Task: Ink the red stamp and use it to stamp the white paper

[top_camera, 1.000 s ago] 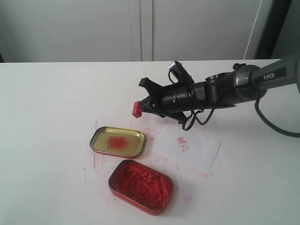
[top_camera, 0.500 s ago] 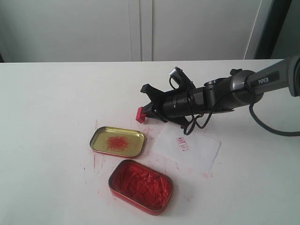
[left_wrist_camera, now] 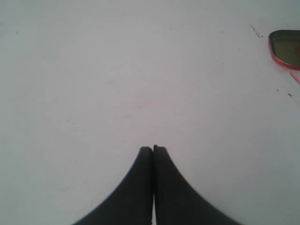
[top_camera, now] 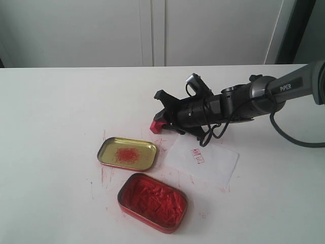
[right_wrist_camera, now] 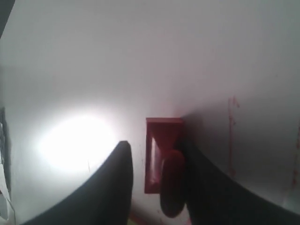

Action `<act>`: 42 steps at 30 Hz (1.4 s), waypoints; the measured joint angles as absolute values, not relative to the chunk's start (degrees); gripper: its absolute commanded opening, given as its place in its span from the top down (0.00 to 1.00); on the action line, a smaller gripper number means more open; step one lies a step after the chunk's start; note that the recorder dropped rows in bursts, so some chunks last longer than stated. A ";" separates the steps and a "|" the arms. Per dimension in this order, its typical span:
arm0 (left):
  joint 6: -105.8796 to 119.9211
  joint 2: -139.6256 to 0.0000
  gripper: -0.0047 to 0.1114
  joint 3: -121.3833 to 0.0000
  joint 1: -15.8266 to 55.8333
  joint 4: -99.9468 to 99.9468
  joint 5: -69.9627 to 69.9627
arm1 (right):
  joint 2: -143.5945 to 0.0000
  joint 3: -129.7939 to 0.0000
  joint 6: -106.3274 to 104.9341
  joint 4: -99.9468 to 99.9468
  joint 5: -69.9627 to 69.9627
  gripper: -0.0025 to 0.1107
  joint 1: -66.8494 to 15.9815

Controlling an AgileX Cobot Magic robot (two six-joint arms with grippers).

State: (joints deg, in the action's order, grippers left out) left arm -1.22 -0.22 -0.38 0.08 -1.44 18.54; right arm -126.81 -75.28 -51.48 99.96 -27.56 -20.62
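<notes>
the tiny red plastic stamp [top_camera: 155,125] rests on the white table [top_camera: 61,112] beside the thin white paper sheet [top_camera: 213,162], already marked. the right gripper [top_camera: 160,111] stands open around it: the release step, i think. next, lift away without knocking it.

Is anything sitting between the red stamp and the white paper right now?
Nothing visible. The red stamp lies between the open jaws of the right gripper, just off a corner of the white paper. The gold tin and the red ink tin sit aside.

The red stamp [top_camera: 155,125] rests on the table [top_camera: 61,101] at the right gripper [top_camera: 161,112] tips. The white paper [top_camera: 203,157] (bearing a red mark) lies at four o'clock from it
</notes>
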 measured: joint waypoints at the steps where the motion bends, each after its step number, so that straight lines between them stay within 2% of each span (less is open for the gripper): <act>1: -1.22 -0.22 0.96 -0.38 0.08 -1.44 18.54 | -126.81 -75.28 -50.79 99.96 -27.56 0.60 -20.62; 4: -1.22 -0.22 0.96 -0.38 0.08 -1.44 18.54 | -126.81 -75.28 -48.63 100.06 -27.56 0.57 -20.62; 22: -1.22 -0.22 0.96 -0.38 0.08 -1.44 18.54 | -126.71 -75.28 -42.46 95.55 -25.25 0.56 -20.62; 35: -1.22 -0.22 0.96 -0.38 0.08 -1.44 18.54 | -121.69 -72.41 -41.67 92.28 -14.30 0.56 -20.62; 38: -1.22 -0.22 0.96 -0.38 0.08 -1.44 18.54 | -121.14 -72.41 -41.62 92.23 -14.16 0.61 -20.62; 42: -1.22 -0.22 0.96 -0.38 0.08 -1.44 18.54 | -120.50 -72.41 -41.62 92.14 -15.54 0.75 -20.62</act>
State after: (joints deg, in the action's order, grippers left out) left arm -1.22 -0.22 -0.38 0.08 -1.44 18.54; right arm -120.50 -72.41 -41.62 92.14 -15.54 -20.62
